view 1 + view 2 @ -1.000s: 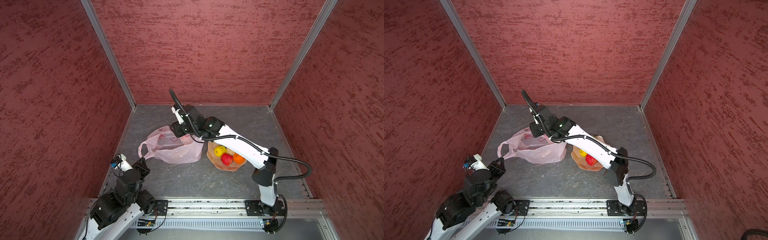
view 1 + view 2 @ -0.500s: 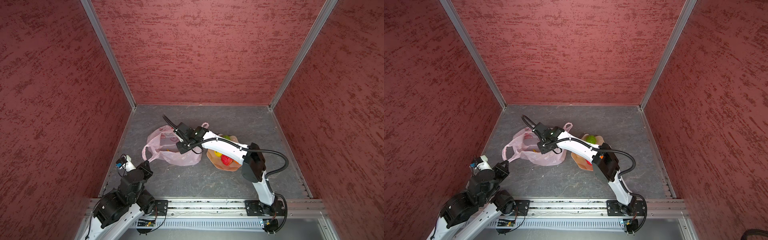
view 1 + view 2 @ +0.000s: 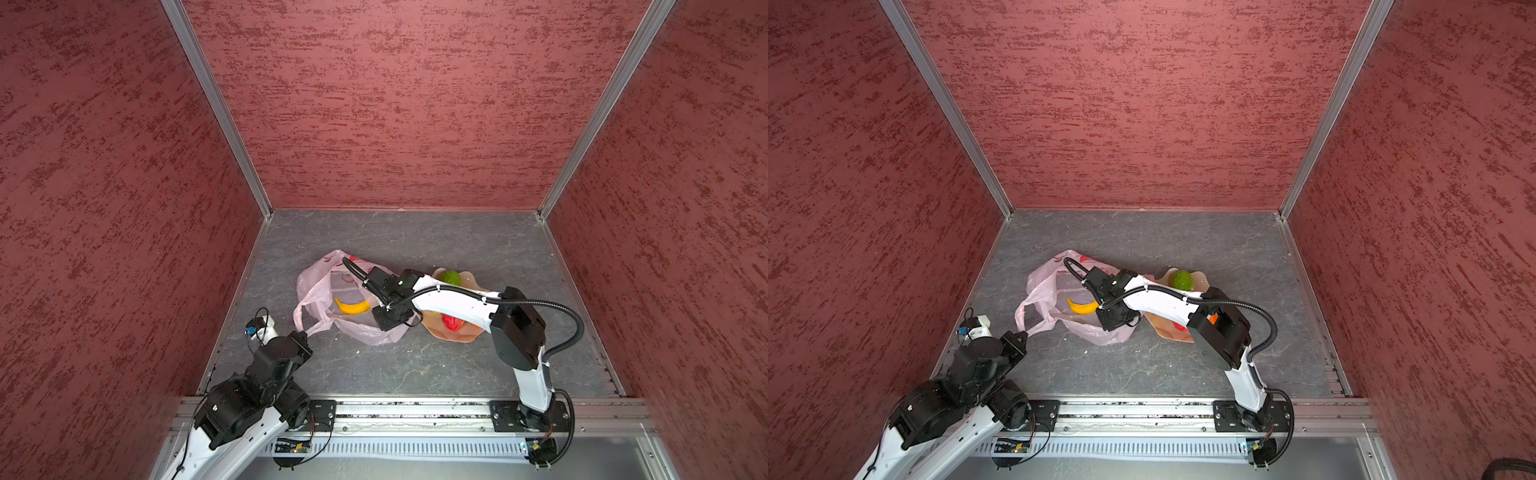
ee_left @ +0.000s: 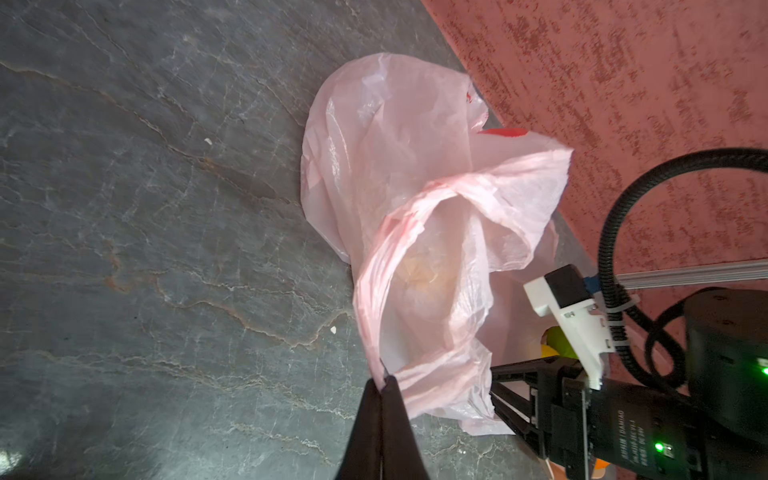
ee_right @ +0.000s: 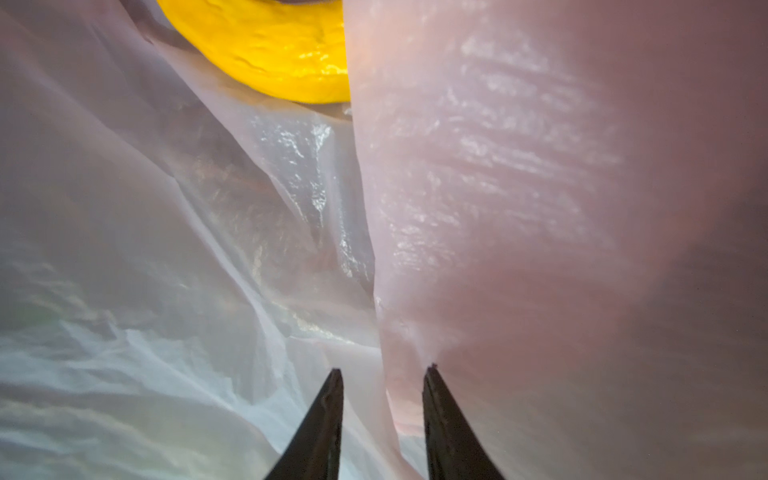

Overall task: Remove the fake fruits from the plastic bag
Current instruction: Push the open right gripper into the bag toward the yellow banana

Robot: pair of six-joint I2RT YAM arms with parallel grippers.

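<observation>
Arms both reach to the plastic bag (image 3: 316,282) on the grey floor (image 3: 415,365). The left arm lies low and stretches forward, with the left gripper (image 4: 382,380) at the near loop of the bag. The right arm bends at its elbow and leans over the peach dish (image 3: 457,336), so its wrist dips down into the bag's open mouth.

Just past the right gripper (image 5: 384,372), deeper inside the bag, lies the yellow banana (image 5: 266,54). A pink fold of the bag hangs in front of that gripper and hides one end of the banana. Behind the right gripper, outside the bag, the dish holds a green ball (image 3: 1182,279) and a red fruit (image 3: 452,322). The arm covers the rest of the dish.

The left gripper is squeezed tight on the bag's handle (image 4: 365,291) and holds it stretched. The right gripper's two fingers stand a little apart. The edge of the pink fold runs down between them, and one fingertip (image 5: 432,370) touches it. They are not clamped on anything, and the banana is apart from them.
</observation>
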